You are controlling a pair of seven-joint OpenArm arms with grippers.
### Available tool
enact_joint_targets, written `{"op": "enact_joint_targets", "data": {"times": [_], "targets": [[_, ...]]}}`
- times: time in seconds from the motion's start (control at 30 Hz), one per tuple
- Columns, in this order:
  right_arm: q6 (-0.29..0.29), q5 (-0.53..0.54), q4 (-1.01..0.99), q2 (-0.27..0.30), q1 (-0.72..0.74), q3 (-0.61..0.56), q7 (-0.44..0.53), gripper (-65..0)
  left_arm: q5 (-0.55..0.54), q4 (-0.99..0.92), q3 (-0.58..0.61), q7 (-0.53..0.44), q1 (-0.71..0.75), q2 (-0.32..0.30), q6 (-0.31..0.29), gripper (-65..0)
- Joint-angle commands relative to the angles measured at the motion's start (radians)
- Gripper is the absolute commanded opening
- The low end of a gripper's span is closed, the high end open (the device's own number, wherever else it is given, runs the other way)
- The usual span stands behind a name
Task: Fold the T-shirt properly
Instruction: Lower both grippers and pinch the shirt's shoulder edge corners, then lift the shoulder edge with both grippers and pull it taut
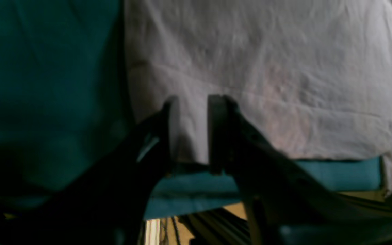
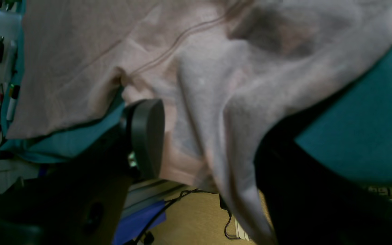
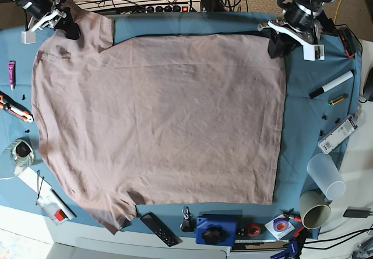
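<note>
The mauve T-shirt (image 3: 157, 119) lies spread flat on the blue-teal table cloth (image 3: 309, 136), hem toward the right and sleeves at the left. My left gripper (image 3: 278, 43) sits at the shirt's far right corner. In the left wrist view its fingers (image 1: 218, 132) stand apart astride the hem of the T-shirt (image 1: 267, 68), so the left gripper (image 1: 194, 102) is open. My right gripper (image 3: 65, 27) is at the far left sleeve. In the right wrist view the right gripper (image 2: 209, 129) has wide jaws, with bunched T-shirt (image 2: 80, 51) sleeve cloth draped between them.
A marker (image 3: 331, 84), a remote-like bar (image 3: 338, 134) and two cups (image 3: 326, 174) lie to the right of the shirt. A black remote (image 3: 158, 228) and a blue block (image 3: 218, 230) sit along the near edge. A cutter (image 3: 16, 110) and a clear glass with something dark in it lie at the left.
</note>
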Motion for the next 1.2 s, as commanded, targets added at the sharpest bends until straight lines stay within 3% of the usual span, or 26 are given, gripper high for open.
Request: {"op": "enact_joint_targets", "data": {"times": [0.0, 0.2, 0.57, 0.73, 0.8, 0.87, 0.97, 1.07, 1.17], "targets": [[-0.022, -0.088, -0.003, 0.006, -0.017, 0.002, -0.072, -33.0, 0.001, 0.002, -0.002, -0.015, 0.000, -0.003, -0.005, -49.1], [-0.022, -0.088, -0.003, 0.006, -0.017, 0.002, -0.093, -33.0, -0.024, -0.097, -0.002, -0.006, -0.021, -0.011, -0.009, -49.1], [-0.022, -0.087, -0.003, 0.006, -0.017, 0.002, -0.094, -33.0, -0.171, -0.277, -0.002, 0.063, -0.093, -0.011, -0.166, -49.1], [-0.022, -0.084, -0.003, 0.006, -0.017, 0.002, -0.087, -33.0, -0.161, -0.275, -0.002, 0.052, -0.092, -0.011, -0.165, -49.4], [-0.022, -0.084, -0.003, 0.006, -0.017, 0.002, -0.080, -33.6, -0.124, -0.275, -0.002, 0.051, -0.092, -0.011, -0.156, -52.9], [-0.022, -0.084, -0.003, 0.006, -0.016, 0.002, -0.079, -43.4, -0.075, -0.275, -0.002, 0.041, -0.093, -0.011, -0.111, -63.3], [-0.022, -0.085, -0.003, 0.006, -0.017, 0.002, -0.076, -58.5, 0.016, -0.275, -0.002, 0.036, -0.098, -0.011, -0.076, -65.0], [-0.022, -0.085, -0.003, 0.006, -0.016, 0.002, -0.069, -64.0, 0.054, -0.275, -0.002, 0.036, -0.098, -0.011, -0.079, -65.0], [-0.022, -0.085, 0.000, 0.006, -0.017, 0.002, -0.056, -65.0, 0.056, -0.268, -0.002, 0.037, -0.097, -0.011, -0.079, -65.0]]}}
